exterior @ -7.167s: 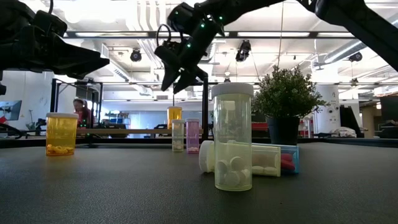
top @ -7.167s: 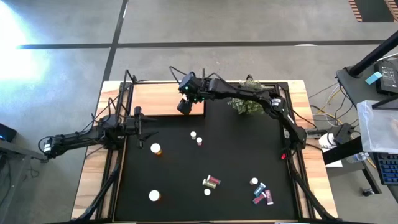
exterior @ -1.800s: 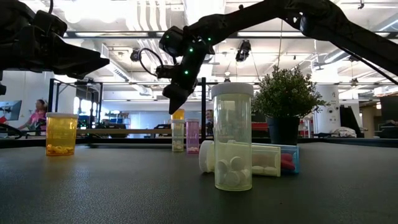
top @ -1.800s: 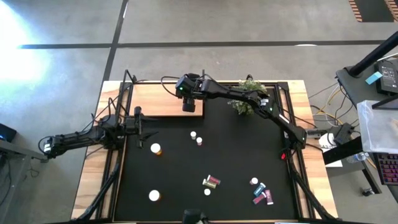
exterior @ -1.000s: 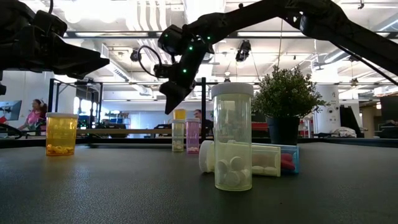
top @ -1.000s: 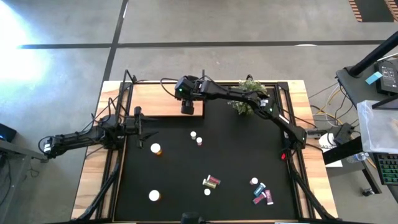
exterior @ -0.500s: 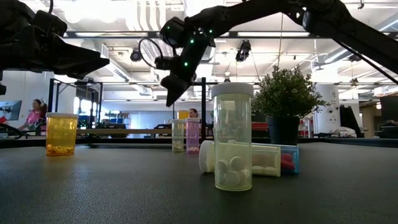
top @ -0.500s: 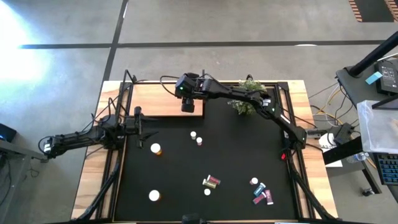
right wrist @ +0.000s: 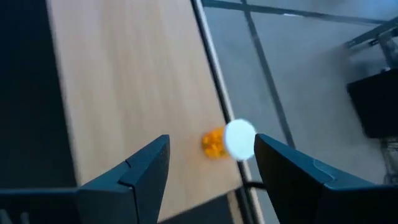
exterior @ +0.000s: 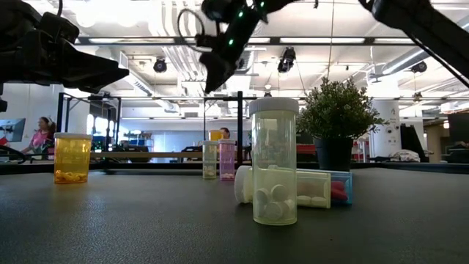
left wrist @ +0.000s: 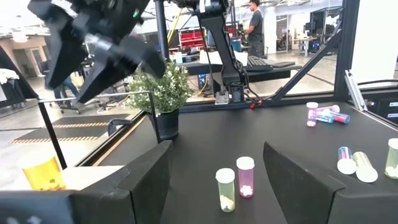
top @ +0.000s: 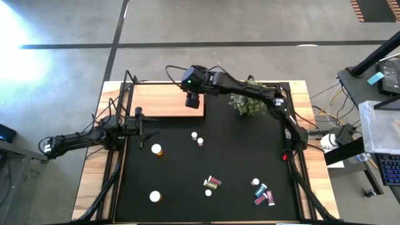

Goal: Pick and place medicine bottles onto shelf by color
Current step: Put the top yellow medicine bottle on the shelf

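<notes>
Above the shelf (top: pixel 164 100), the right gripper (top: pixel 193 102) hangs with jaws apart, pointing down, empty

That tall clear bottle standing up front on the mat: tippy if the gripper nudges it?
Probably. The tall clear bottle is slim and upright on a narrow base, so a high nudge could topple it. Only a few pills sit at the bottom, so likely light. Once down, its round body would likely roll.

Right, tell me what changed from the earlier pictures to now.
The right gripper, earlier low over the shelf with an orange bottle, has let it go and lifted away; its fingers are open and empty, and the bottle now stands on the shelf. The left gripper waited at the mat's left edge throughout, and the other bottles kept their places.
</notes>
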Action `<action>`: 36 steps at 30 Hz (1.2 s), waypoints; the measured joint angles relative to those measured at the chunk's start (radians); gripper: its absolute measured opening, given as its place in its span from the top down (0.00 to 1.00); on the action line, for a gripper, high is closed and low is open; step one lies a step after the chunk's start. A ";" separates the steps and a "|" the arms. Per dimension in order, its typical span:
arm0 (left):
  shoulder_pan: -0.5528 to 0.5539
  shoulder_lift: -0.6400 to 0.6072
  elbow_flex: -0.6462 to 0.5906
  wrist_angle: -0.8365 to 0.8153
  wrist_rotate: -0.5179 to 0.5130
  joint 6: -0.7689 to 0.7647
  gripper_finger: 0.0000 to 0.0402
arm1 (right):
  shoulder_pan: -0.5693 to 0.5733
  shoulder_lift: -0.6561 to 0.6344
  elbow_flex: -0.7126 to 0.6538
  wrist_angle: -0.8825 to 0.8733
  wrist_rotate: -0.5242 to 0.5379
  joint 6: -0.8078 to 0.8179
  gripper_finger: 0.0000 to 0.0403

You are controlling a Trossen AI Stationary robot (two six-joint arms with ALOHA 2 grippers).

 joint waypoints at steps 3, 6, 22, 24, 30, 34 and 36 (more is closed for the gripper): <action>0.000 0.000 0.000 0.000 0.000 0.000 0.41 | 0.014 -0.035 0.000 -0.076 -0.004 0.036 0.44; 0.000 0.000 0.000 0.000 0.000 0.000 0.41 | 0.029 -0.064 0.000 -0.148 -0.013 0.072 0.44; 0.000 0.000 0.000 0.398 0.000 -0.001 0.41 | 0.092 -0.201 -0.175 -0.275 -0.063 0.128 0.44; 0.000 -0.001 0.000 0.419 0.006 -0.004 0.41 | 0.092 -0.239 -0.263 -0.263 -0.063 0.142 0.44; -0.001 0.022 0.000 0.429 0.042 -0.003 0.41 | 0.092 -0.421 -0.580 -0.107 -0.063 0.190 0.44; -0.001 0.076 0.000 0.491 0.040 -0.026 0.41 | 0.094 -0.581 -0.815 0.059 -0.063 0.228 0.44; -0.001 0.112 0.000 0.549 0.039 -0.026 0.41 | 0.095 -0.664 -0.931 0.168 -0.063 0.242 0.44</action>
